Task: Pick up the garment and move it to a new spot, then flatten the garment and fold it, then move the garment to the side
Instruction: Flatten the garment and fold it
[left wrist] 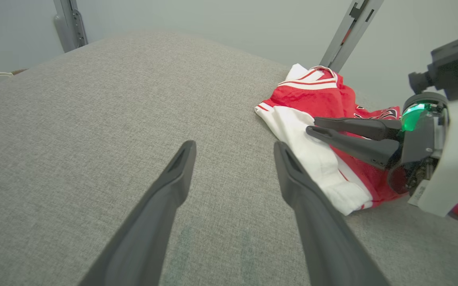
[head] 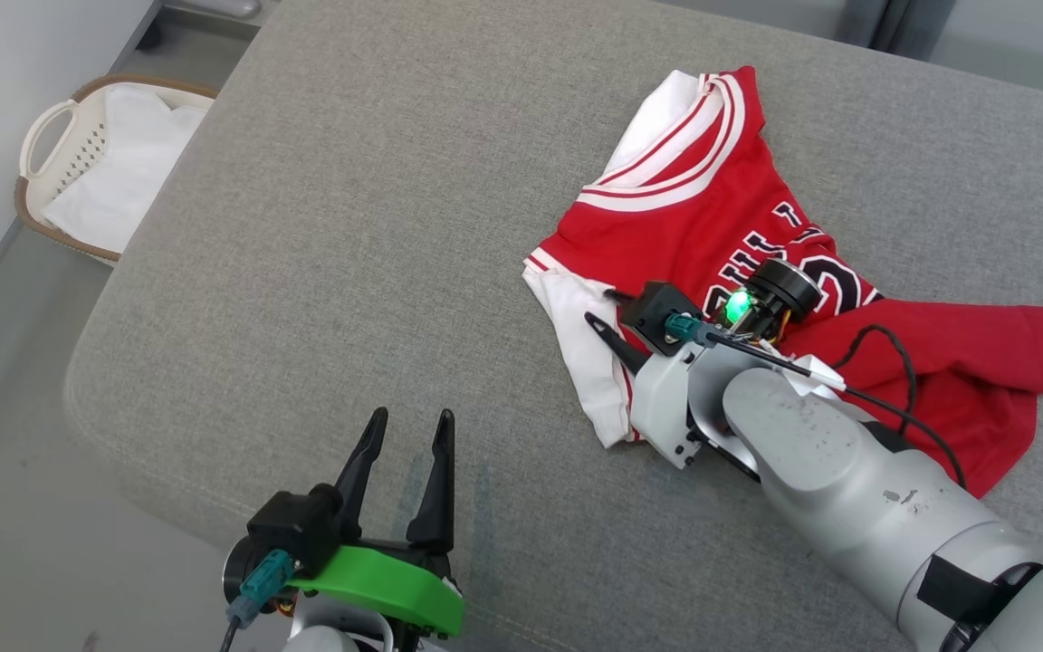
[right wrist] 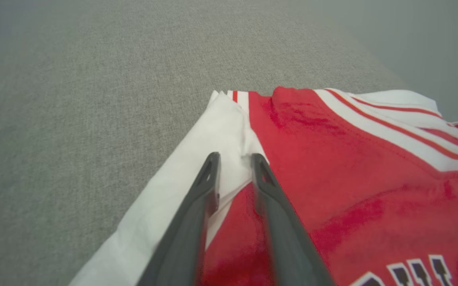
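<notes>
ok so here's where it stands: the red basketball jersey sits crumpled on the far right part of the grey upholstered cushion, nowhere near flat, so I'd say we're right at the first pick-up; its long axis runs on a diagonal in the head view, striped neck trim at the far end and the red hem bunched at the near right; the right gripper is the one on the job, down at the jersey's left edge with its tips right where the white side panel meets the red; its jaws stand narrowed to a slim gap with white cloth showing in it in the right wrist view, and honestly I can't tell if they've actually got a pinch on that fold or are just straddling it; the bulk of the shirt lies to the right of those jaws, bare cushion to their left, so any carry to a new spot probably goes leftward; the left gripper hangs wide open with nothing in it over bare cushion at the near left, well apart from the jersey, so the right arm is clearly nearer; there's a laundry basket with something white in it on the floor off to the left, not in play as far as I can judge
</notes>
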You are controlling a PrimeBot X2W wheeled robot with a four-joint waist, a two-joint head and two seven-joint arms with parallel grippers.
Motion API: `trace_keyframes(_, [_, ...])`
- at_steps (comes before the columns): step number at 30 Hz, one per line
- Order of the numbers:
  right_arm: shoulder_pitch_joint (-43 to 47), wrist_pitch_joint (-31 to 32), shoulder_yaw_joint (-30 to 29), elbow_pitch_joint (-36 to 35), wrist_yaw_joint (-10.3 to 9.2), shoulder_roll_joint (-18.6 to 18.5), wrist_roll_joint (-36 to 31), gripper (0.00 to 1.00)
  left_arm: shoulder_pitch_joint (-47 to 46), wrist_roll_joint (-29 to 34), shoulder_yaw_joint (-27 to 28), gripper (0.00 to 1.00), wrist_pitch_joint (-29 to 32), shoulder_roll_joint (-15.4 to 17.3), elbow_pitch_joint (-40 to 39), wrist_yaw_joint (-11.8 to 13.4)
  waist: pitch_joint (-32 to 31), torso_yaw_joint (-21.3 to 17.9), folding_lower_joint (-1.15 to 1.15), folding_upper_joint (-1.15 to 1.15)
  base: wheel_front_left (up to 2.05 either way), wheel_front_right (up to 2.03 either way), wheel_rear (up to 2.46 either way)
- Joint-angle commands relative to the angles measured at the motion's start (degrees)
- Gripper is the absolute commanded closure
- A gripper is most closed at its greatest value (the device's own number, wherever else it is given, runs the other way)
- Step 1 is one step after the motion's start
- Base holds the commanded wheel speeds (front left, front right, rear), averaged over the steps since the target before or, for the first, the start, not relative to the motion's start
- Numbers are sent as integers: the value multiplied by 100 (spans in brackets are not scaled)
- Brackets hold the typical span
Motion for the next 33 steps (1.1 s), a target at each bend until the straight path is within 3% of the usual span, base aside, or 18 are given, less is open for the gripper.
trace_keyframes(1, [-30,-71,99,-73,-9,-19,89,100,-65,-38,-5,0,0,6,-15,35,0,-13,0,0,0,0,0])
trace_keyframes(14, [346,-255,1395,-1226,-10,-26,640,100,-21,41,128,0,0,7,-26,35,-100,-331,0,0,0,0,0])
trace_keyframes(18, [254,-259,1301,-1199,-10,-28,657,100,-27,80,155,0,0,7,-37,8,-70,-388,0,0,0,0,0])
trace_keyframes(24, [-13,-267,684,-626,-9,-23,471,100,-88,72,112,0,0,7,-43,-3,10,-269,0,0,0,0,0])
trace_keyframes(25, [-69,-268,556,-509,-10,-20,424,94,-96,64,107,0,0,7,-47,-1,25,-229,0,0,0,0,0])
trace_keyframes(26, [-97,-269,451,-410,-9,-21,404,80,-102,57,104,0,0,7,-50,0,40,-190,0,0,0,0,0])
trace_keyframes(27, [-123,-271,342,-318,-9,-19,366,19,-105,41,102,0,0,7,-54,4,52,-148,0,0,0,0,0])
trace_keyframes(28, [-153,-269,272,-225,-9,-19,322,0,-108,32,91,0,1,7,-54,0,62,-106,0,0,0,0,0])
trace_keyframes(33, [-223,-269,113,222,-9,-22,324,0,-100,-32,28,0,1,6,-53,14,105,107,0,0,0,0,0])
